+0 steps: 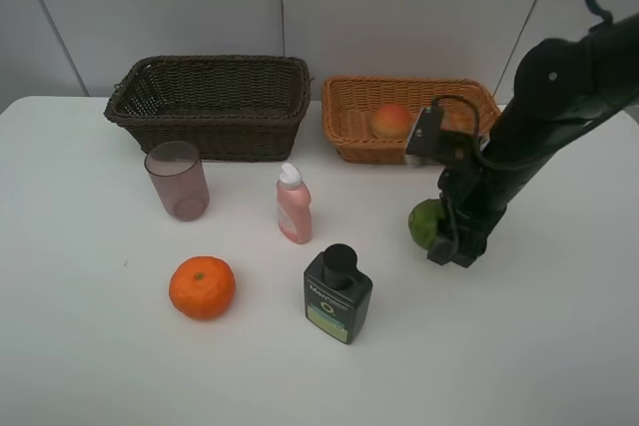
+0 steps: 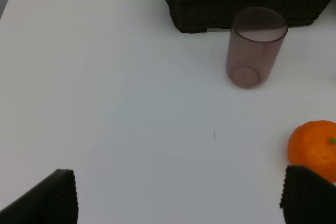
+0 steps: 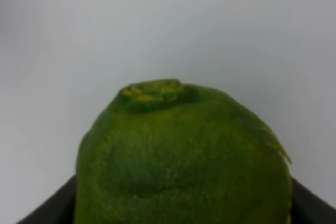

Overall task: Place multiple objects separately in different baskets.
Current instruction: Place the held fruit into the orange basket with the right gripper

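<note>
A green lime (image 1: 425,222) sits between the jaws of the right tool (image 1: 441,236), which is partly closed against its sides. It is low over the bench (image 1: 539,346), just in front of the tan basket (image 1: 359,147), which holds a peach (image 1: 390,120). The right wrist view shows the grip. The left tool (image 2: 178,198) hangs wide open and empty, well apart from the lime.
</note>
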`<state>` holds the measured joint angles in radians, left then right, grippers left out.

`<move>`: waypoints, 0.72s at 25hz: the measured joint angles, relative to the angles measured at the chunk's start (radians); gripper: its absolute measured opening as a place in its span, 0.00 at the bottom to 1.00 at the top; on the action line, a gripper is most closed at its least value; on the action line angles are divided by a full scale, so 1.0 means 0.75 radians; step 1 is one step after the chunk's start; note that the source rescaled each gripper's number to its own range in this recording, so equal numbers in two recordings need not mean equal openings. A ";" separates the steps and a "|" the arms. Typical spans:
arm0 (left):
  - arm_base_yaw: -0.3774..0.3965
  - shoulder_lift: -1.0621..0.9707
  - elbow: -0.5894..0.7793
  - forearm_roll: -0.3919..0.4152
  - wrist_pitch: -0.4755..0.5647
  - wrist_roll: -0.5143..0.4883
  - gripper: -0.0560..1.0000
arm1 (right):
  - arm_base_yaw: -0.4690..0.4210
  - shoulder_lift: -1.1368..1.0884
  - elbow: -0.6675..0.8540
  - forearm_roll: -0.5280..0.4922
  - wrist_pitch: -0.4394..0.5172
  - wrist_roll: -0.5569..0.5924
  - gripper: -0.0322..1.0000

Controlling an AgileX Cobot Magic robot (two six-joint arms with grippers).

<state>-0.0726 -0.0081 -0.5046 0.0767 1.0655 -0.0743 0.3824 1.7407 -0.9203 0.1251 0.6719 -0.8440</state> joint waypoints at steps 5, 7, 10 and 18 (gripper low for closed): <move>0.000 0.000 0.000 0.000 0.000 0.000 1.00 | 0.000 -0.040 -0.183 0.058 0.183 0.409 0.42; 0.000 0.000 0.000 0.000 0.000 0.000 1.00 | 0.000 -0.040 -0.265 0.037 0.221 0.605 0.42; 0.000 0.000 0.000 0.000 0.000 0.000 1.00 | 0.000 -0.040 -0.365 -0.013 0.261 0.880 0.42; 0.000 0.000 0.000 0.000 0.000 0.000 1.00 | 0.000 -0.013 -0.586 -0.141 0.366 1.222 0.42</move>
<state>-0.0726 -0.0081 -0.5046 0.0767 1.0655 -0.0743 0.3824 1.7310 -1.3600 0.0195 0.9466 0.0728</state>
